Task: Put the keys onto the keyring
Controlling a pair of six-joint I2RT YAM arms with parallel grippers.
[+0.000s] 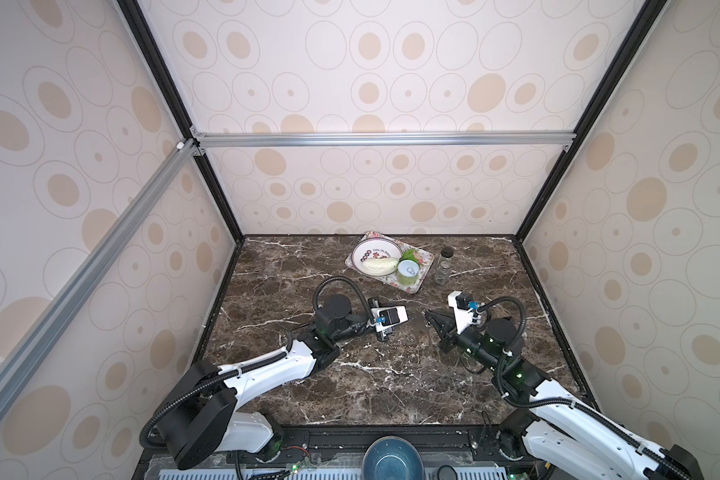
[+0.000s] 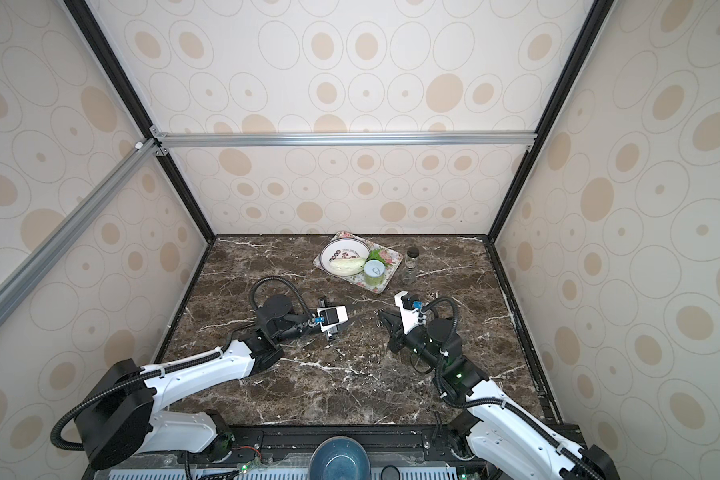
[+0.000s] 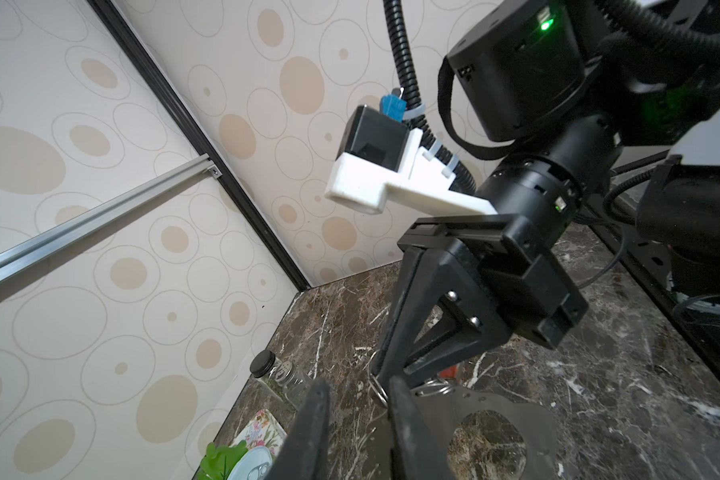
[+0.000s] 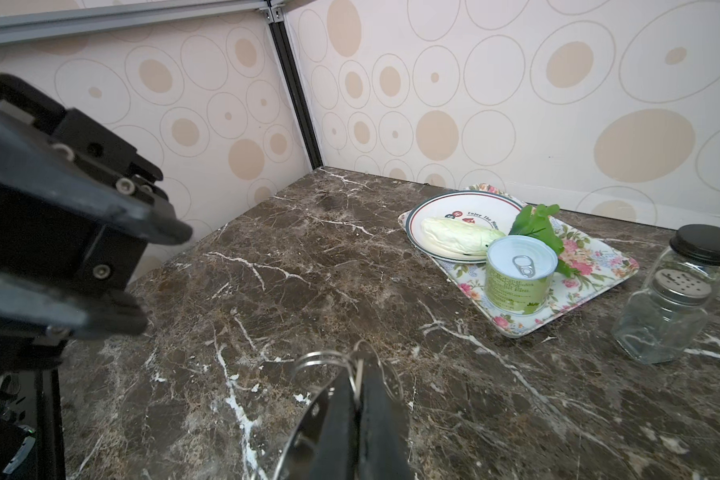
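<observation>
1. Two robot arms meet well above the marble tabletop [image 1: 371, 395], on the robot's side of the floral tray [image 1: 424, 268]. The keyring [image 3: 495, 401] is held there well clear of the stone. In both top views its grey metal all but vanishes against the dark marble.
2. The right gripper [image 4: 358, 376] is pinched tight at the keyring's rim. Thin wire loops [image 4: 321, 361] poke out past its tips, and the plate's edge appears held up in the pinch.
3. The left gripper [image 3: 358, 392] faces it from just beside the ring, no nearer the tray. Its fingers stand a narrow way apart with nothing between them.
4. Little of the keys [image 3: 437, 384] shows: the loops bunched at the rim and a red tag [image 3: 449, 371] tucked under the right gripper. The black-tagged key cannot be made out.
5. The ring looks stiff, thin and smooth. It should be light enough to lift, but it is likely to swivel in a two-finger pinch. The rim, taken edge-on well inside the fingers, looks the safest hold.
6. The keys look featherweight and will dangle. The tag offers a flatter grip than the springy wire, which could slip out as it is worked into a small rim hole.
</observation>
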